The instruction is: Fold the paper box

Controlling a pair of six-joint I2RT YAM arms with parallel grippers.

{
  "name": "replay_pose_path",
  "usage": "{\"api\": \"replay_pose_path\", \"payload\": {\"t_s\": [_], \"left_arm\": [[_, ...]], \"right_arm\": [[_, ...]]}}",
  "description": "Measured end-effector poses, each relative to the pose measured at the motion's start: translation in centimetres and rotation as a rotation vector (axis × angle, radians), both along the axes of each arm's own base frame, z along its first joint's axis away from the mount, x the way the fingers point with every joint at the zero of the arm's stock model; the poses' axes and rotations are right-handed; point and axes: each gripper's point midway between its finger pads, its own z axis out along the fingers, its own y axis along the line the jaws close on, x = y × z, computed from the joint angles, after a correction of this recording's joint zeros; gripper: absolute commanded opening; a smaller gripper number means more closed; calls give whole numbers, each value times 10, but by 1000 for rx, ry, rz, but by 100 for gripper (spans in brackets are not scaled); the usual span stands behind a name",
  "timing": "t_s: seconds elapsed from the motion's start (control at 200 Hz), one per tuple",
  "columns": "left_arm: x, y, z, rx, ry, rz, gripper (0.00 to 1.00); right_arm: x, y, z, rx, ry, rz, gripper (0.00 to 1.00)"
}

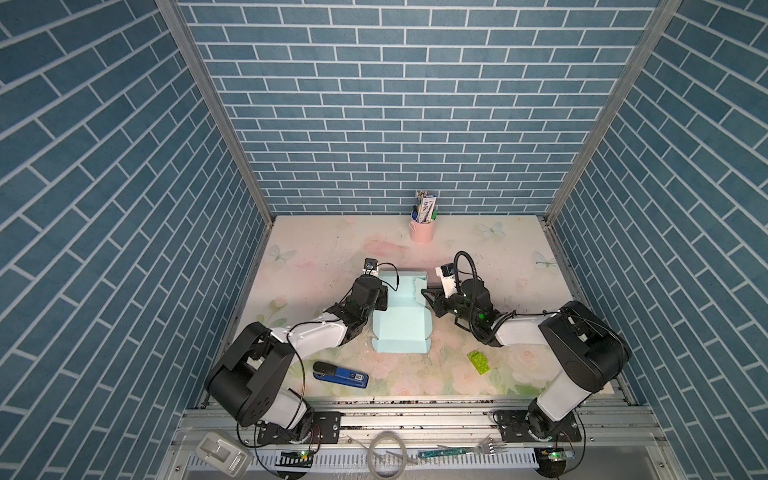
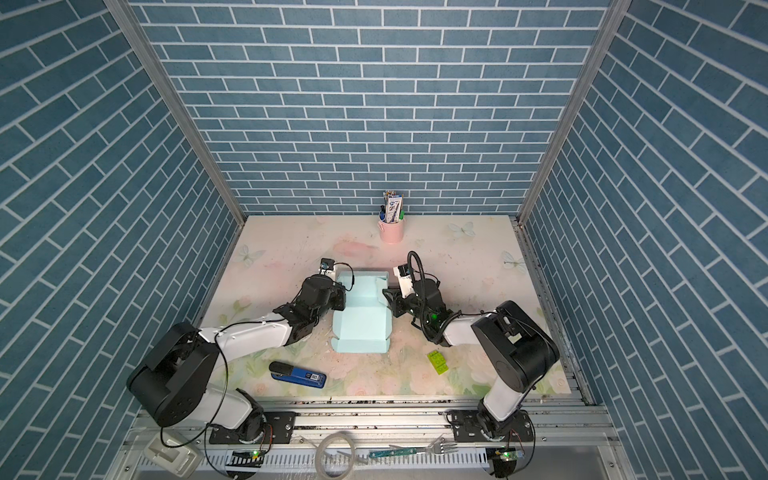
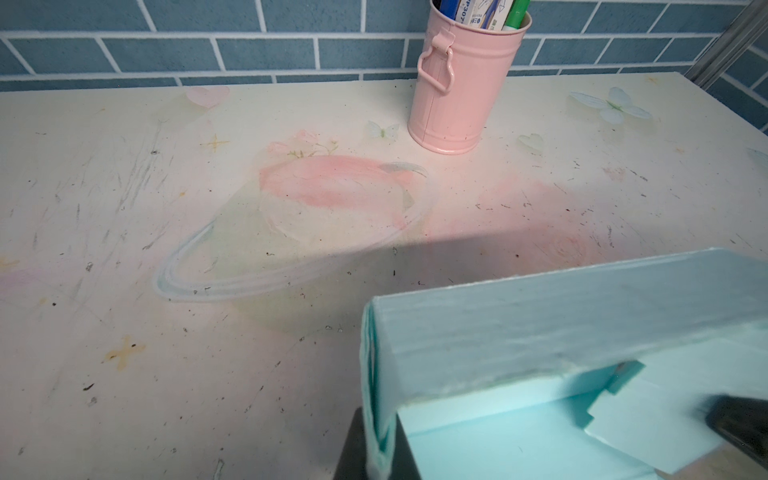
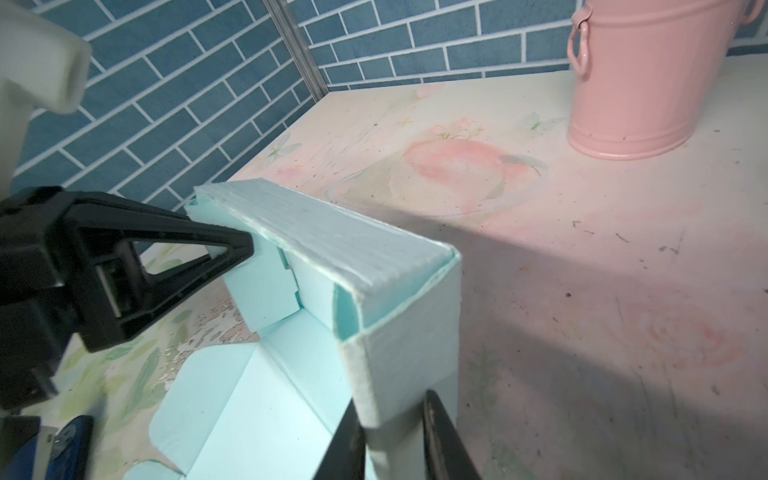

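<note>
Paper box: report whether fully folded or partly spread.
Partly folded: in both top views the paper box has walls standing at its far end; its near panel and flaps lie flat.

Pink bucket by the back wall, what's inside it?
Pens and markers stand in the pink bucket, one of them green. Its wall hides their lower ends and the bottom.

Both top views look from high above the counter's [image 1: 316, 249] front edge, down and toward the back wall [image 1: 395, 104], taking in the whole counter. Each wrist view sits low and close at the paper box [image 3: 540, 316], facing the back edge, the right one toward the back-left corner; both share the pink cup [image 3: 457, 83].
</note>
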Motion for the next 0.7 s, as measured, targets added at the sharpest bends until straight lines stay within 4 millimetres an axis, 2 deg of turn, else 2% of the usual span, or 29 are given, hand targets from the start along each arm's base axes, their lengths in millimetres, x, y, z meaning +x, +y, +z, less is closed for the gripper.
{"api": "replay_pose_path", "payload": {"t_s": [0.43,0.7], "left_arm": [[-8,-1,-2,26,5,33,8],[-9,-7,7,35,-6,60,8]], "right_arm": [[8,-6,5,-162,-112,-252,13],[17,-11,12,-262,-152,-433,0]]}}
